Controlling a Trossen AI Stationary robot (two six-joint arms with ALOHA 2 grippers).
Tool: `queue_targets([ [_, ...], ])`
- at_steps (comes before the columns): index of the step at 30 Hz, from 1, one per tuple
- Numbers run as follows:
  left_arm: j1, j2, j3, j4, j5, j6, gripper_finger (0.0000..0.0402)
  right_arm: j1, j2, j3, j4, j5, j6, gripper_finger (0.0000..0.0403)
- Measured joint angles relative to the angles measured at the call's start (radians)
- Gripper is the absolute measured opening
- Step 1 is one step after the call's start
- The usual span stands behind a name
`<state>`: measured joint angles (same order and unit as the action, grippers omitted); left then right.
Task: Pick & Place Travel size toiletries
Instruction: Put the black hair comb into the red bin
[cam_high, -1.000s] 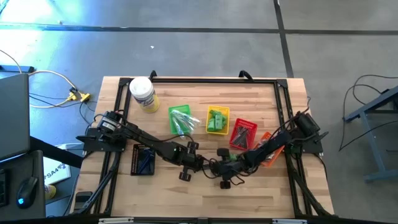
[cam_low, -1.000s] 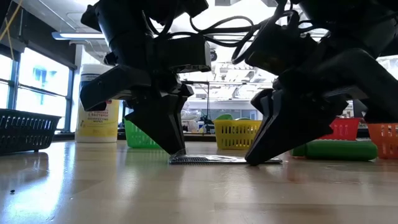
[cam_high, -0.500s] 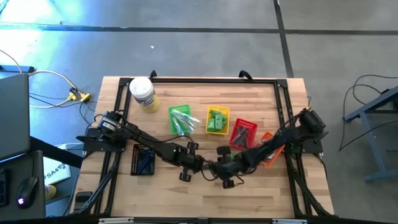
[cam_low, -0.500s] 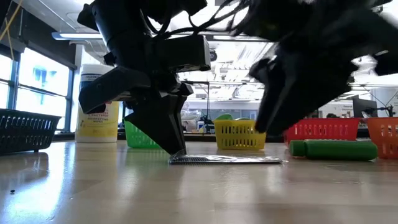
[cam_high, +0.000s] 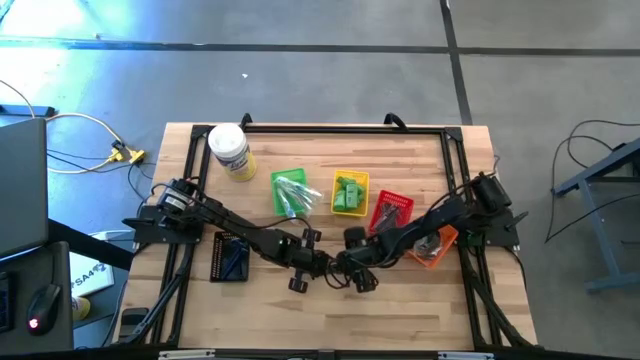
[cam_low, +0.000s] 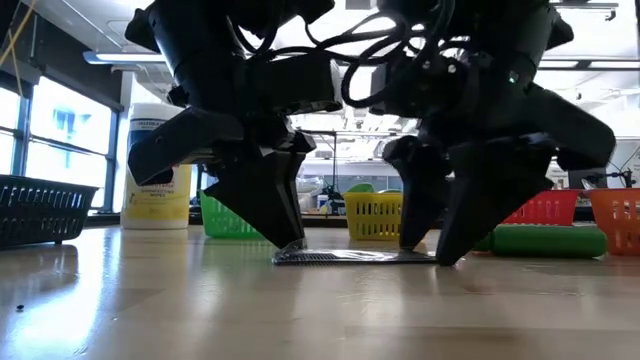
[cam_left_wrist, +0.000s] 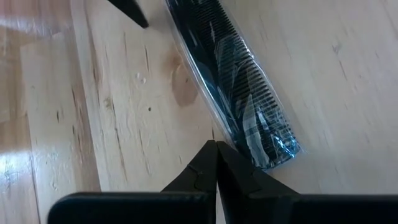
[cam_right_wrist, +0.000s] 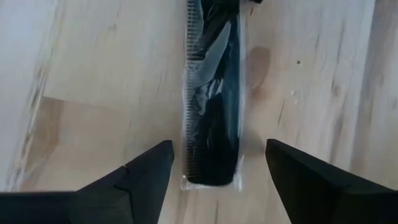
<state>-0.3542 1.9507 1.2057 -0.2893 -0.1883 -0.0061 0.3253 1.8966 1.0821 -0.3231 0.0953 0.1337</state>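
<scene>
At nine o'clock of the table's middle, our left gripper (cam_left_wrist: 216, 146) rests with its fingers pressed together, tips on the wood just beside one end of the packaged black comb (cam_left_wrist: 239, 87). The comb lies flat at the centre, front half of the table (cam_high: 400, 310). At three o'clock our right gripper (cam_right_wrist: 214, 163) stands with fingers spread wide, straddling the comb's (cam_right_wrist: 212, 93) other end, holding nothing.

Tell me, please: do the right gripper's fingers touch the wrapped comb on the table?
Apart. In the right wrist view, the right gripper is open, its fingers on either side of the wrapped comb, with bare wood showing between each finger and the wrapper.
</scene>
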Motion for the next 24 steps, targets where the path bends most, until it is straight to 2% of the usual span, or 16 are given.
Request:
queue_targets([
  [6,0.000,0.000,0.000,0.003,0.000,0.002,0.0000,-0.010,0.036,0.002,0.029,-0.041,-0.054,0.0219],
  [10,0.000,0.000,0.001,0.002,0.001,0.005,0.0000,-0.018,0.078,0.008,0.041,-0.074,-0.070,0.0169],
  [16,0.001,-0.001,0.002,-0.002,0.017,0.006,0.0000,-0.027,0.099,0.010,0.059,-0.071,-0.066,0.0087],
  [24,0.001,-0.001,0.002,-0.002,0.019,0.002,0.0000,-0.026,0.099,0.008,0.066,-0.064,-0.044,0.0027],
])
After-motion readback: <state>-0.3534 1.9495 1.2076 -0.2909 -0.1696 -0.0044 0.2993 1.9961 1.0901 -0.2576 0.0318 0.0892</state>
